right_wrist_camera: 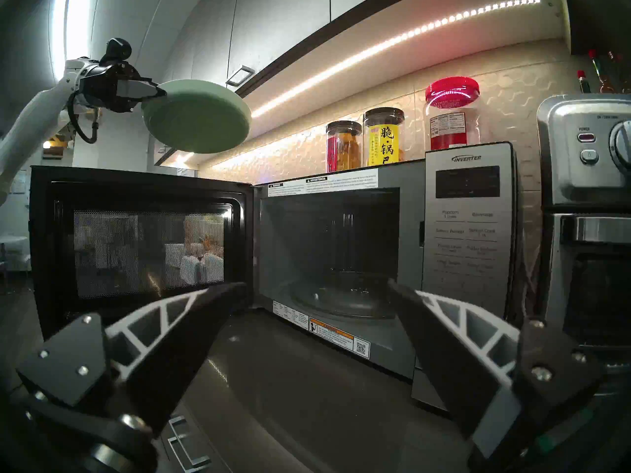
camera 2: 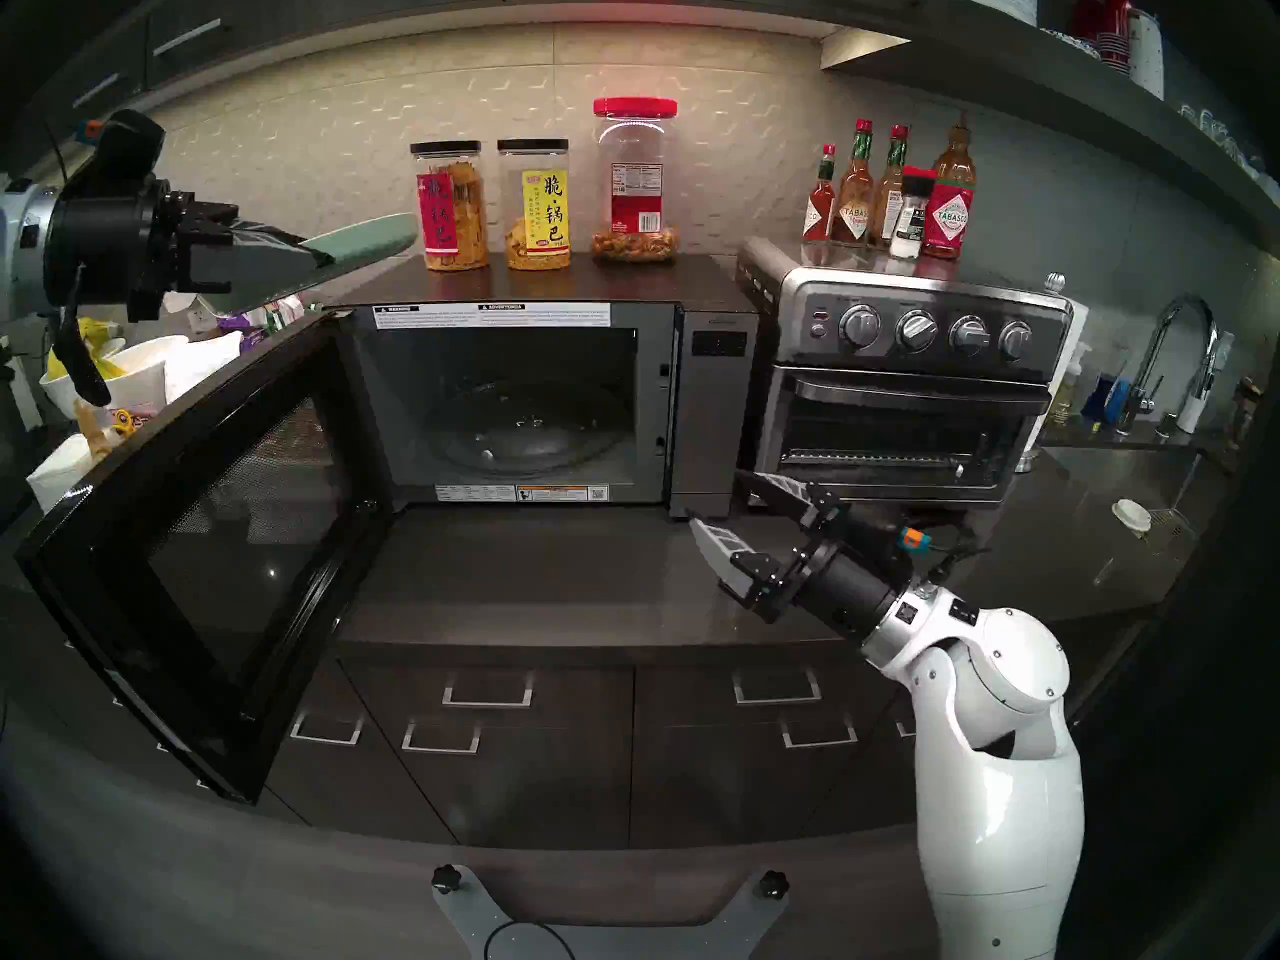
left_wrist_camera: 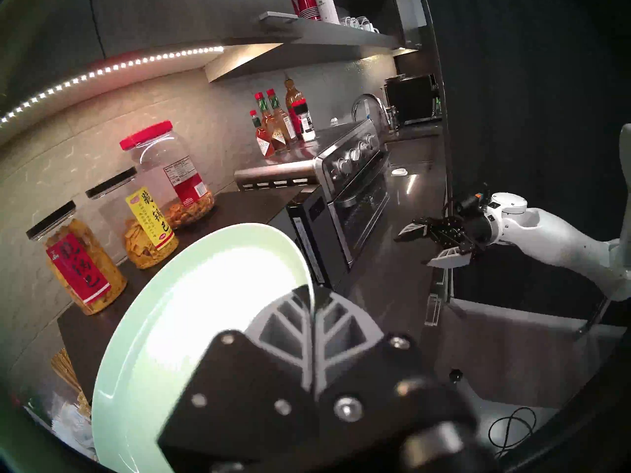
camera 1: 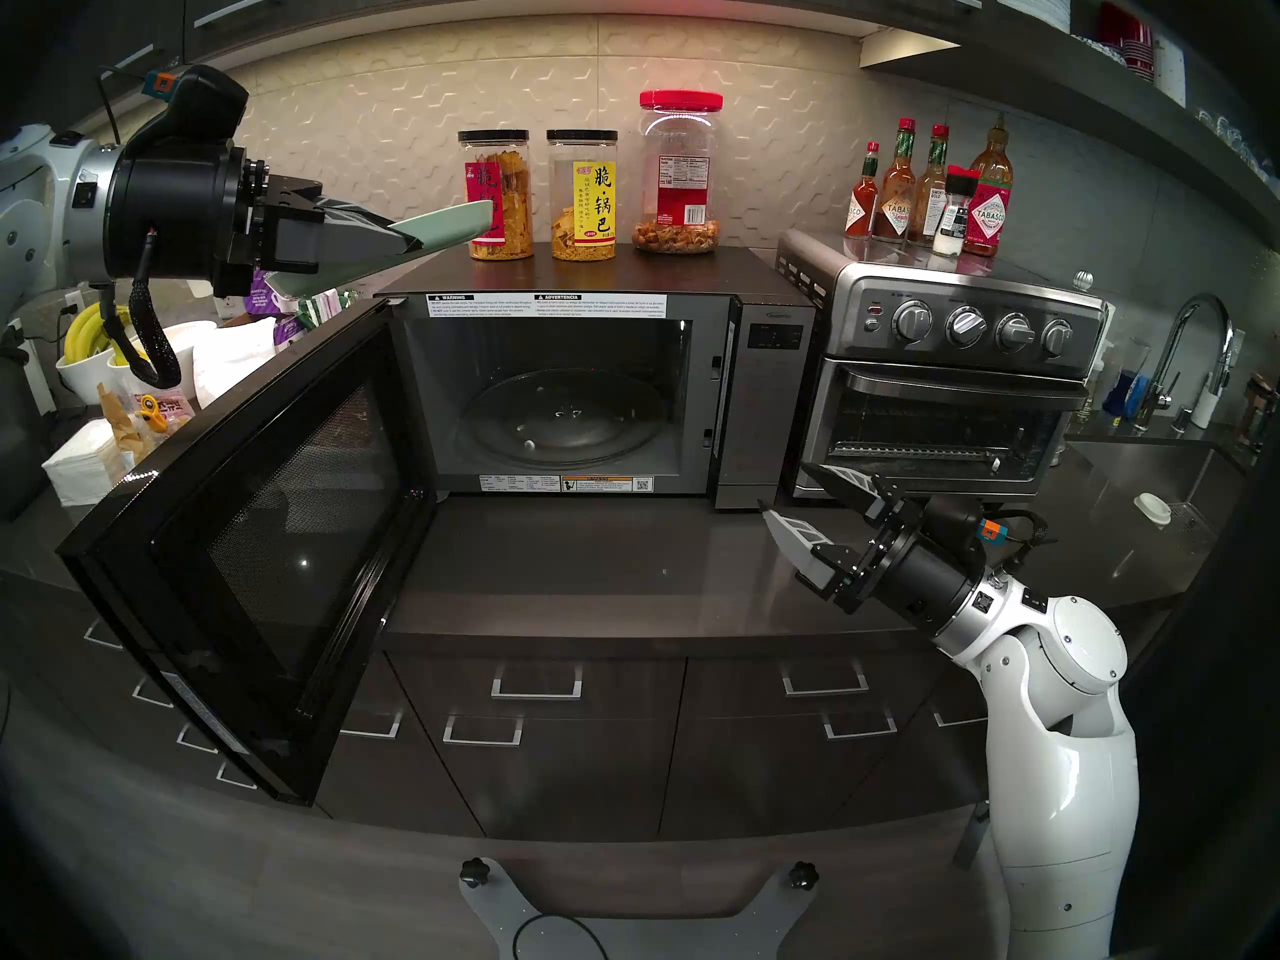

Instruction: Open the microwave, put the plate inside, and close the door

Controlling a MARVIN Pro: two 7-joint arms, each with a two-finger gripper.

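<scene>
The microwave stands on the counter with its door swung wide open to the left. Its cavity shows an empty glass turntable. My left gripper is shut on the rim of the mint-green plate, held tilted in the air above the door's top edge, left of the microwave's top. The plate also shows in the left wrist view and the right wrist view. My right gripper is open and empty, low over the counter before the microwave's control panel.
Three snack jars stand on the microwave's top. A stainless toaster oven with sauce bottles on it sits to the right, then a sink and tap. Bowls, napkins and packets crowd the counter behind the door.
</scene>
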